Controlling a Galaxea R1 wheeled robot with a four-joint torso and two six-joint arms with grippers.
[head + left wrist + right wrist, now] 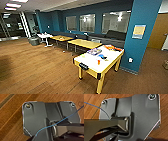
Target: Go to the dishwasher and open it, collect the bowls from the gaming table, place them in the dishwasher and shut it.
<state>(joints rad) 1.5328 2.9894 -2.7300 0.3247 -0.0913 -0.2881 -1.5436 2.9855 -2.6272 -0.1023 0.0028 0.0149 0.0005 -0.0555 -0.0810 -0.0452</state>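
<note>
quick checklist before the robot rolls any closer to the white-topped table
1. Table in sight: ok, the white-topped table with yellow legs stands ahead, right of centre.
2. Path over the wood floor to it: ok, nothing lies between.
3. Bowls on the top: cannot tell; small coloured things lie there, too blurred to name.
4. Blue pillar beside the table: ok, apart from it, but close on its right.
5. Grippers: cannot tell whether open or shut.

no readable text, even on the pillar sign (139,31)
</note>
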